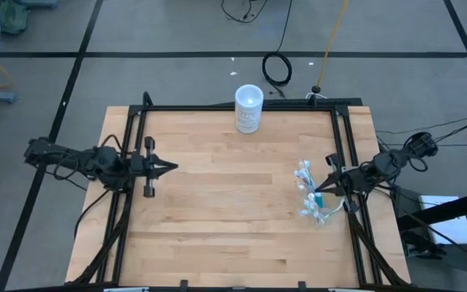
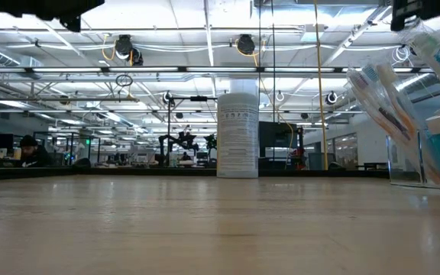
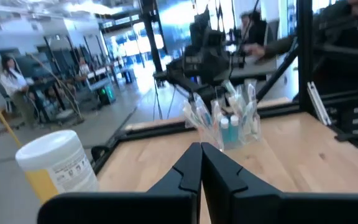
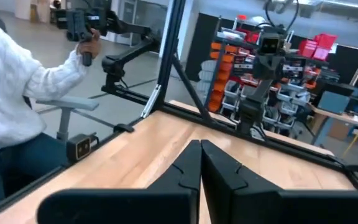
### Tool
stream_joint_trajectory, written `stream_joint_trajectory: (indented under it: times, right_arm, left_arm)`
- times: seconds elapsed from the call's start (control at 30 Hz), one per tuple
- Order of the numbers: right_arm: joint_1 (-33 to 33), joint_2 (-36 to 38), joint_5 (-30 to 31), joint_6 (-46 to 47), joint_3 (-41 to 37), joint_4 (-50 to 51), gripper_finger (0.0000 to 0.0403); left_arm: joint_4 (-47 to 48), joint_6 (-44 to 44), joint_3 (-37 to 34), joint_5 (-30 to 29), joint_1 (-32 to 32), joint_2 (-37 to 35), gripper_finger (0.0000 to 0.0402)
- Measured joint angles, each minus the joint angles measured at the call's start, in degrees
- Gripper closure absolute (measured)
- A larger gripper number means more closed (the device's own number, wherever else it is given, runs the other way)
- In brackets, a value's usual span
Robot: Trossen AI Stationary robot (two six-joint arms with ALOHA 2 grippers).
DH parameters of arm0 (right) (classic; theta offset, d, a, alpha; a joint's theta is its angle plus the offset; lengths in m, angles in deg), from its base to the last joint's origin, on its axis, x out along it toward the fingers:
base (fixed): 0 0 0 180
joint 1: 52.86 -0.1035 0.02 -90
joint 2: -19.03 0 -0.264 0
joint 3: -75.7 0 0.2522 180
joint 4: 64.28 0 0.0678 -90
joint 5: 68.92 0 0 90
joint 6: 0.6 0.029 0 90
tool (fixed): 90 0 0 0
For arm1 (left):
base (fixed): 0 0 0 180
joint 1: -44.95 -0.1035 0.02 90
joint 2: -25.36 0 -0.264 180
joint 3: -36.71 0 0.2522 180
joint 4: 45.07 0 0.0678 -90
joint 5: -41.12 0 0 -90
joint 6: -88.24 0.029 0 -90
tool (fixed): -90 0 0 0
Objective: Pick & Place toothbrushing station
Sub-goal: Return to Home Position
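A small clear cup (image 1: pixel 313 201) stands upright on its base near the table's right edge. It holds several pale toothbrushes (image 1: pixel 303 172) that fan out, and teal tubes (image 3: pixel 227 129). It also shows in the low view (image 2: pixel 426 145) and the left wrist view (image 3: pixel 229 121). My right gripper (image 1: pixel 318 192) is shut and sits over the cup's right side, higher than the cup; its own wrist view (image 4: pixel 200 146) looks past the cup and does not show it. My left gripper (image 1: pixel 173 168) is shut and empty near the table's left side, pointing at the cup (image 3: pixel 201 149).
A larger frosted cylindrical container with a white lid (image 1: pixel 249 108) stands at the table's far edge, near the middle. Black frame rails (image 1: pixel 340 146) run along the table's sides and far edge. A person in a white sleeve (image 4: pixel 17 87) sits beyond the table.
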Motion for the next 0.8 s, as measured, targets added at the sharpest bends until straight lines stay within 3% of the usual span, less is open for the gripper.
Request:
stream_joint_trajectory:
  times: [0.27,0.43,0.67,0.8]
  right_arm:
    - [2.49,10.93,-5.58,2.32,-10.87,-5.04,0.0402]
    - [2.86,11.09,-5.74,0.43,-14.36,-8.79,0.0403]
    - [4.28,11.2,-5.48,-5.61,-16.21,-14.7,0.0403]
    - [8.04,11.05,-5.76,-3.0,-17.08,-13.31,0.0403]
  left_arm:
    - [-6.4,2.22,-9.77,0.12,0.02,-7.64,0.0398]
    - [-13.38,5.1,-15.54,4.01,0.0,-10.46,0.0384]
    - [-22.44,6.89,-22.25,2.46,-1.59,-12.93,0.0391]
    - [-22.98,6.63,-23.21,2.46,-2.82,-13.25,0.0397]
